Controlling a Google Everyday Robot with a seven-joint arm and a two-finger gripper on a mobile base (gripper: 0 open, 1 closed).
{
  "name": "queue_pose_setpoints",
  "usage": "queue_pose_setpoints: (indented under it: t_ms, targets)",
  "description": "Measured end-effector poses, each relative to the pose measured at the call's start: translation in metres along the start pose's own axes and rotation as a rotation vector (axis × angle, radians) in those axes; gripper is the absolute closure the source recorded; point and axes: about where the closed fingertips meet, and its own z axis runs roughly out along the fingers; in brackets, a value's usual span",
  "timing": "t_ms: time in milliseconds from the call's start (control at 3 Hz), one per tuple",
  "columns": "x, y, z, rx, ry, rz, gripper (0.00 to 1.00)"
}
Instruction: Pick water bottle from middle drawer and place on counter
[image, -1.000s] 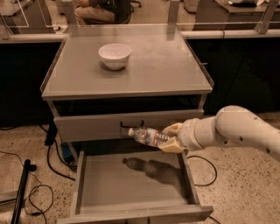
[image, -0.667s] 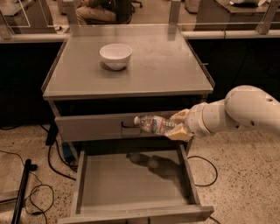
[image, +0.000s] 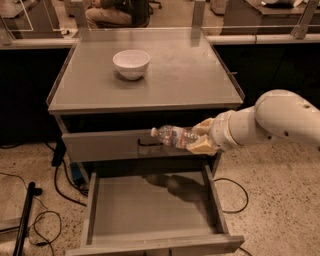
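Note:
The water bottle (image: 173, 136) is clear with a white cap and a red and white label band. It lies sideways in the air, cap to the left, in front of the upper drawer front. My gripper (image: 200, 138) is shut on its base end, coming in from the right on the white arm. The middle drawer (image: 150, 205) is pulled out below and holds nothing; the bottle's shadow falls on its bottom. The counter (image: 180, 75) is the grey cabinet top above and behind the bottle.
A white bowl (image: 131, 63) stands on the counter's back left part. The upper drawer front (image: 105, 146) with a black handle is shut. Cables (image: 65, 185) and a black stand (image: 24, 220) lie on the floor left of the cabinet. A seated person (image: 117, 11) is behind a glass partition.
My gripper has lifted the bottle a little higher and carried it slightly right, from just above the open drawer to level with the upper drawer front.

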Motion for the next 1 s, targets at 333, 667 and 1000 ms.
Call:
queue_pose_setpoints:
  t_ms: [333, 667, 1000]
  targets:
    - [-0.025, -0.036, -0.033, 0.076, 0.015, -0.063, 1.0]
    - [-0.035, -0.055, -0.057, 0.122, 0.014, -0.085, 1.0]
    - [-0.058, -0.1, -0.062, 0.137, -0.029, -0.094, 1.0]
